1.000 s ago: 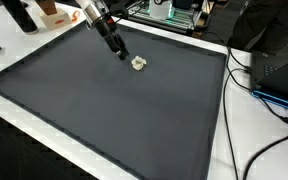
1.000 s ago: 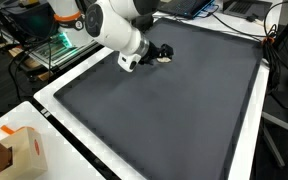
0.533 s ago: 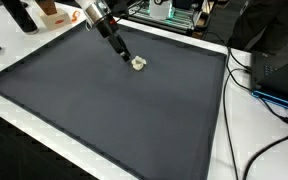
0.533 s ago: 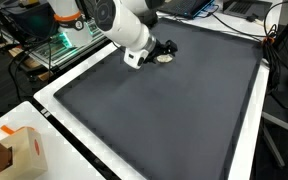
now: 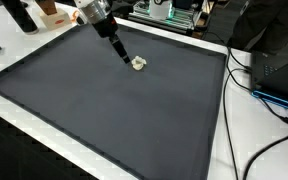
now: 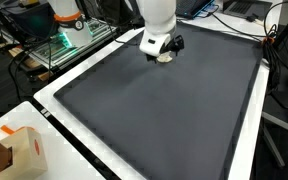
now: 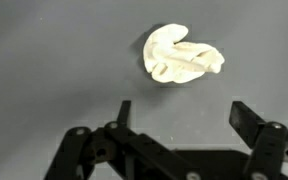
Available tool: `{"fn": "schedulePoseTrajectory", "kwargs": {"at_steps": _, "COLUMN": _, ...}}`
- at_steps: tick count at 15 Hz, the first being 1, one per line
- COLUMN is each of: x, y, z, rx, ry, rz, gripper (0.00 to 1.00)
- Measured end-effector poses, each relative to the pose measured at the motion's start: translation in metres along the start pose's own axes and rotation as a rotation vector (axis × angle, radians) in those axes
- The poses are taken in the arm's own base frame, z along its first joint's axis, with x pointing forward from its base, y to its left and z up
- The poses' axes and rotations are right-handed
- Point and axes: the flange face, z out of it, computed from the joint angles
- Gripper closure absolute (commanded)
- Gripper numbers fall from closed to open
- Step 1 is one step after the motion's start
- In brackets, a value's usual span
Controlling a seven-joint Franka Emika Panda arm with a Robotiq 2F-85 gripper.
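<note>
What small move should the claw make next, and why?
Probably a short shift toward the white lump, then down: in the wrist view the open gripper hangs over the dark mat with the lump lying just beyond its fingertips, not between them.

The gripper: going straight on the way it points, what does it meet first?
Likely the small cream-white lump on the dark mat, centred ahead of the open gripper; depth unclear.

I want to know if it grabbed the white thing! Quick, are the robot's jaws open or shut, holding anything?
Gripper: jaws open, holding nothing; the small white lump lies on the dark mat just beyond them, untouched.
</note>
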Motion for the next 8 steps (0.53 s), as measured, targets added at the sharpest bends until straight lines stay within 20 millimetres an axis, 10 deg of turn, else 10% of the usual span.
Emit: {"fn": "schedulePoseTrajectory", "kwargs": {"at_steps": 8, "x": -0.006, "y": -0.082, "z": -0.010, "rx": -0.400, "ry": 0.003, "rz": -0.191, "gripper": 0.00}}
